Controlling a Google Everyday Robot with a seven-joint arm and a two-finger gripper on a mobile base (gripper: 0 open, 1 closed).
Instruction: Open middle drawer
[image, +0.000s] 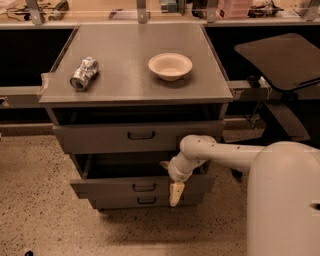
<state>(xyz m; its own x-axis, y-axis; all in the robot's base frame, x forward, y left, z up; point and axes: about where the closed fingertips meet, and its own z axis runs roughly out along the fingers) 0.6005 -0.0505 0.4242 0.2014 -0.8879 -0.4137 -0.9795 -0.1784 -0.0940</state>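
Observation:
The middle drawer (115, 187) is a grey metal front with a small dark loop handle (144, 187), between the large top drawer (100, 138) and the narrow bottom drawer (120, 201). It stands pulled out toward me, with a dark gap showing behind its front. My gripper (173, 186) is at the top edge of the middle drawer's front, right of the handle, at the end of my white arm (225, 152) reaching in from the right.
On the grey cabinet top (130, 85) lie a crushed silver can (84, 73) and a cream bowl (170, 65). A dark chair (280, 60) stands to the right. My white body (285, 200) fills the lower right. Speckled floor (35, 210) lies to the left.

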